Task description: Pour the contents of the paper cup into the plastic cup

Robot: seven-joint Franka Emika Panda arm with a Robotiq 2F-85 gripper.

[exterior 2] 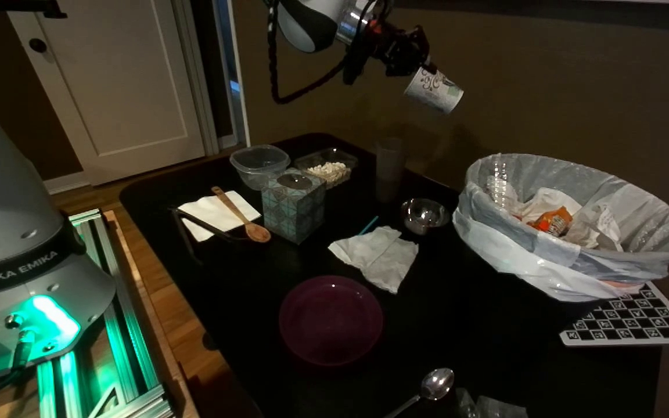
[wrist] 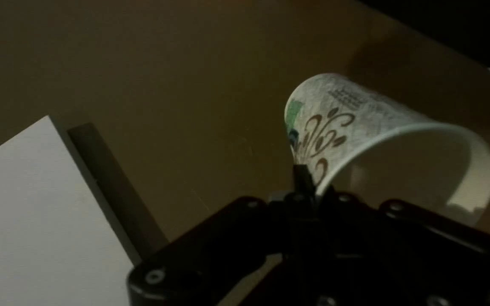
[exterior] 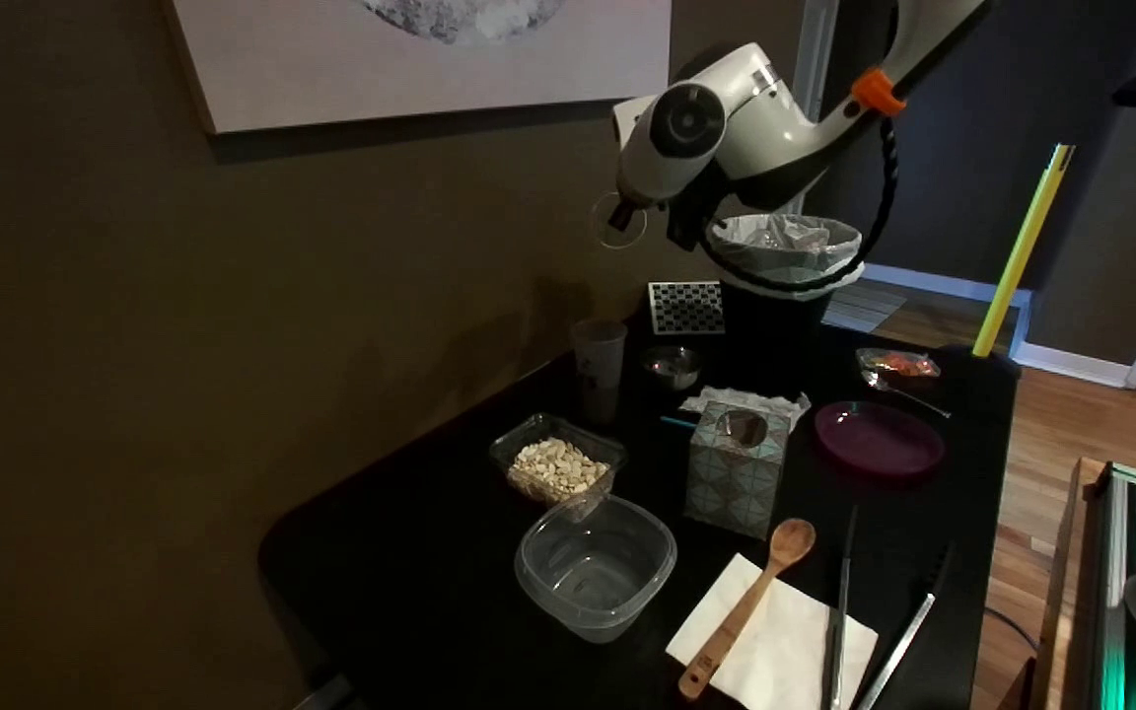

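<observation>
The paper cup (exterior 2: 434, 90), white with a brown swirl print, is held in the air, tipped well over on its side. In the wrist view it (wrist: 347, 110) has its mouth towards the lower right. My gripper (wrist: 315, 187) is shut on its rim, one finger outside and one inside the wall. In an exterior view only the cup's thin rim ring shows round the gripper tip (exterior: 621, 214). The greyish see-through plastic cup (exterior: 600, 355) stands upright on the table, apart from and below the paper cup; it also shows here (exterior 2: 389, 168). I cannot tell what the paper cup contains.
A lined trash bin (exterior 2: 543, 261) and small metal bowl (exterior 2: 424, 216) stand near the plastic cup. A tub of pale pieces (exterior: 558, 468), a clear tub (exterior: 596, 567), a tissue box (exterior: 738, 473) and purple plate (exterior: 879, 439) share the table. A canvas (exterior: 430, 79) hangs on the wall.
</observation>
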